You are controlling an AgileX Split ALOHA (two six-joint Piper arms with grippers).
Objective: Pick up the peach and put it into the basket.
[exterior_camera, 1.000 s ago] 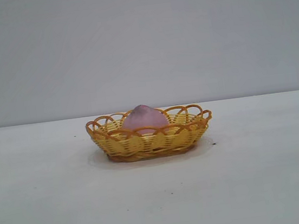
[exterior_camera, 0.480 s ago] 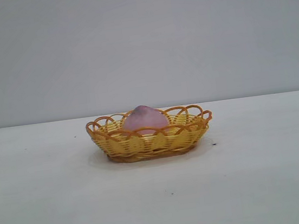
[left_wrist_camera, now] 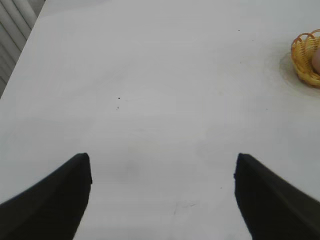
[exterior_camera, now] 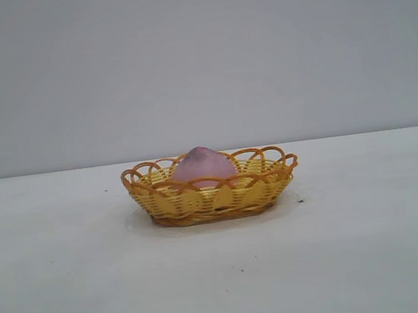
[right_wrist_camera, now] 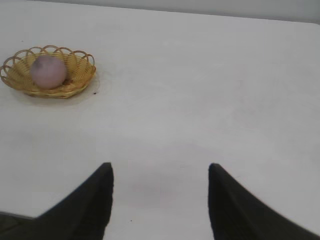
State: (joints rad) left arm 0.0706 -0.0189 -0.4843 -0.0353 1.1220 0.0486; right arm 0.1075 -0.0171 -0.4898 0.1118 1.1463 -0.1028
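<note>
Resting inside the shallow yellow wicker basket point(exterior_camera: 211, 189) at mid-desk, the dusty pink rounded peach point(exterior_camera: 203, 165) looks delivered; left gripper point(left_wrist_camera: 162, 172) and right gripper point(right_wrist_camera: 160, 180) hang spread and empty, well apart from it, so I judge nothing remains beyond parking.

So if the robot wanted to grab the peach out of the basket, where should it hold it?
Probably from straight above, pinching the peach across its round middle. It sits low inside the basket, whose looped rim blocks its sides, and only its top pokes up. Both hands are open and far from it.
</note>
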